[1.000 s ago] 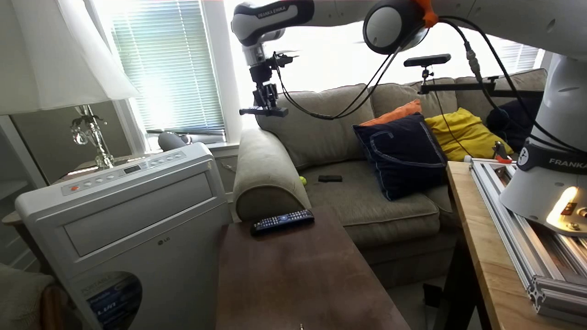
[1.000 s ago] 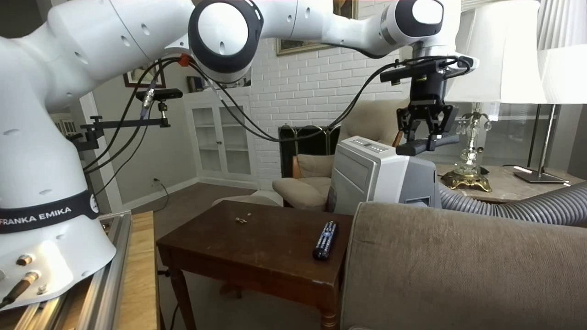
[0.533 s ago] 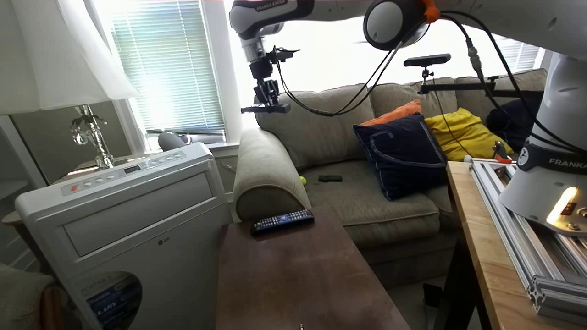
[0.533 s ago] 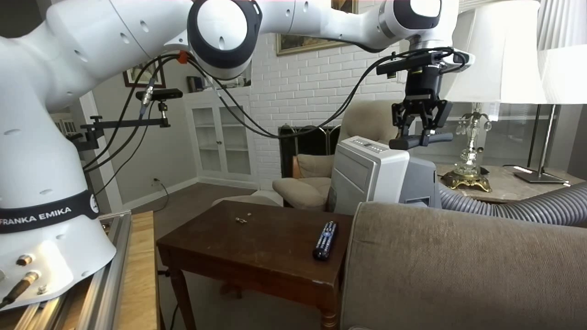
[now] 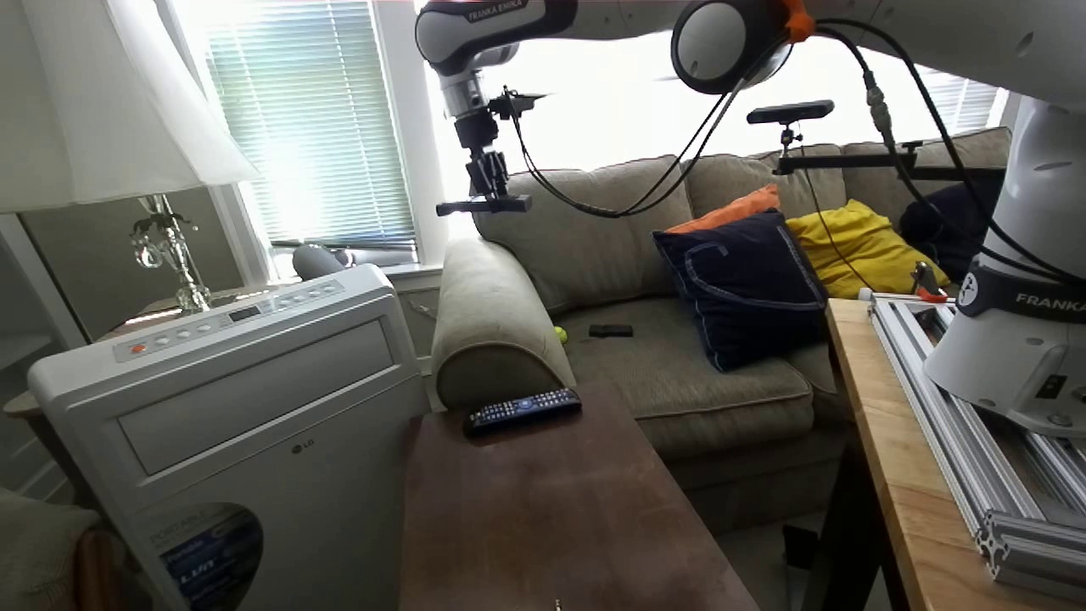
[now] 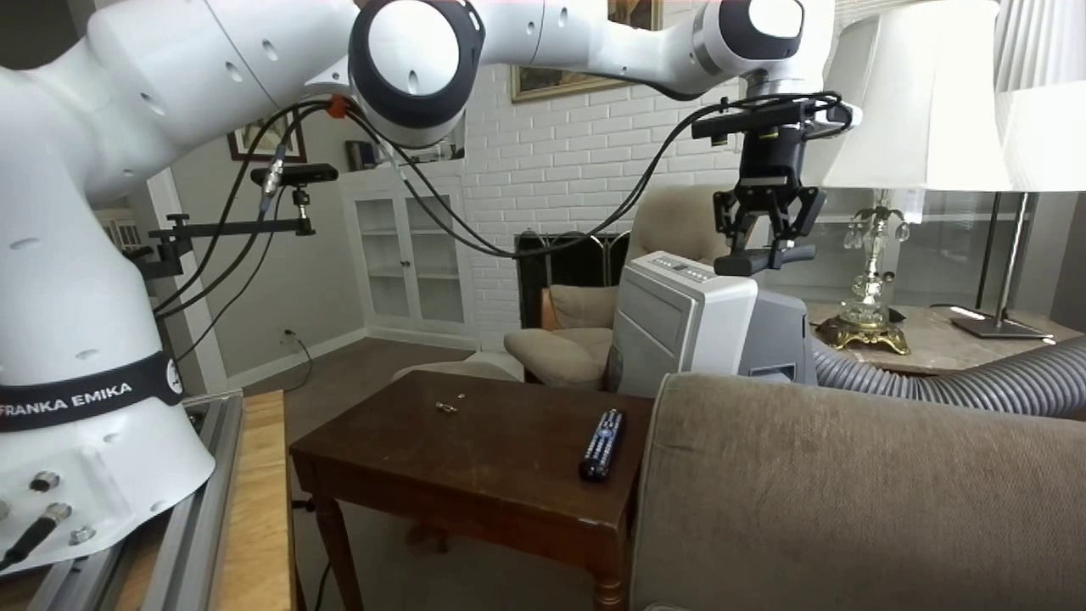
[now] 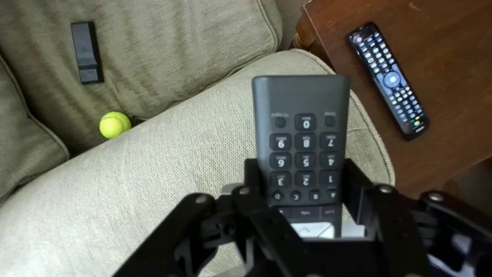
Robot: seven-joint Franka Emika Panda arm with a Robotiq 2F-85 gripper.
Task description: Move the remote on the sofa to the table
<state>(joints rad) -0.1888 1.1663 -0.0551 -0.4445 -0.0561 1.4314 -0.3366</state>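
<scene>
Grey plastic: holds the remote (image 7: 301, 150) clamped in the tool (image 7: 301, 173) above the sofa (image 7: 161, 165), wrist view's centre. Just shifted slightly left in both exterior views, so likely carrying toward the desk (image 7: 453, 77), wrist view's upper right. Cannot tell contents of the cabinet (image 6: 411, 280), left in an exterior view.

On my feeds I had a home's living room: a plump sofa (image 5: 636, 373), throw pillows (image 5: 742, 280), an armchair (image 6: 679, 222), a shaded lamp (image 6: 920, 98) and a white brick wall (image 6: 560, 170) told me so.
</scene>
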